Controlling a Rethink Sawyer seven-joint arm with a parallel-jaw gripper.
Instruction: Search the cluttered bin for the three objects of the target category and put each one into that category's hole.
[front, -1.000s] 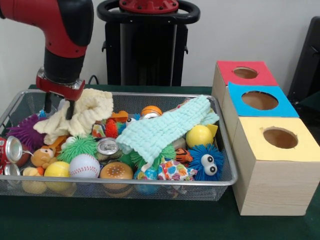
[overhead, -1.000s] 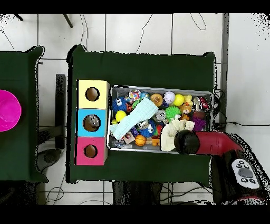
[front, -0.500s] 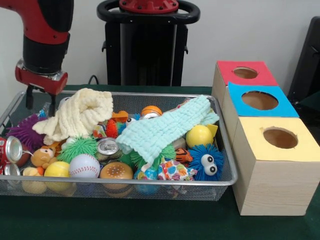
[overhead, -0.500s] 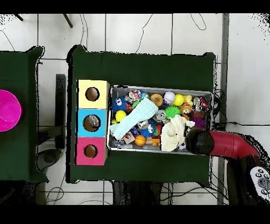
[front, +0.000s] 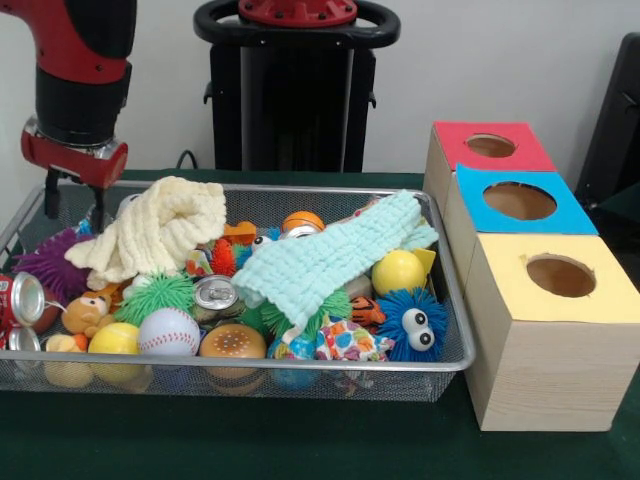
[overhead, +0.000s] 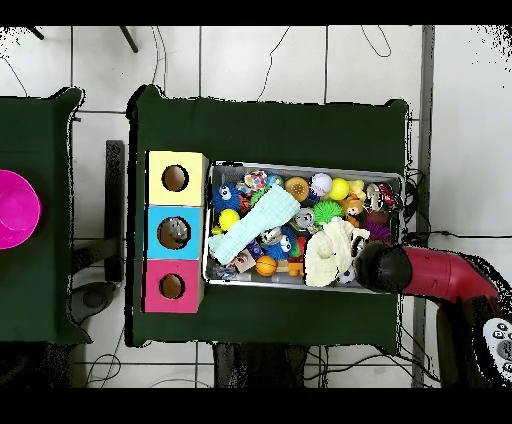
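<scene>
While the cluttered bin (front: 440, 365) sits left of the red box's hole (front: 490, 145), the hand (front: 73, 205) hovers spread and empty over its far-left corner beside the cream cloth (front: 155, 235); searching continues, requiring a descent.

I see a dark green table (front: 300, 445) carrying the wire bin (front: 240, 375) and, just beside it, apparently three wooden boxes (front: 545, 345).

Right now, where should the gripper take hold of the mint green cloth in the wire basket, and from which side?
Probably from above, at the raised middle fold of the mint green cloth. It lies draped diagonally over the toys in the wire basket, so its crest stands free, while its ends sag among a yellow ball and other clutter. The gripper hangs open at the basket's other end.
</scene>
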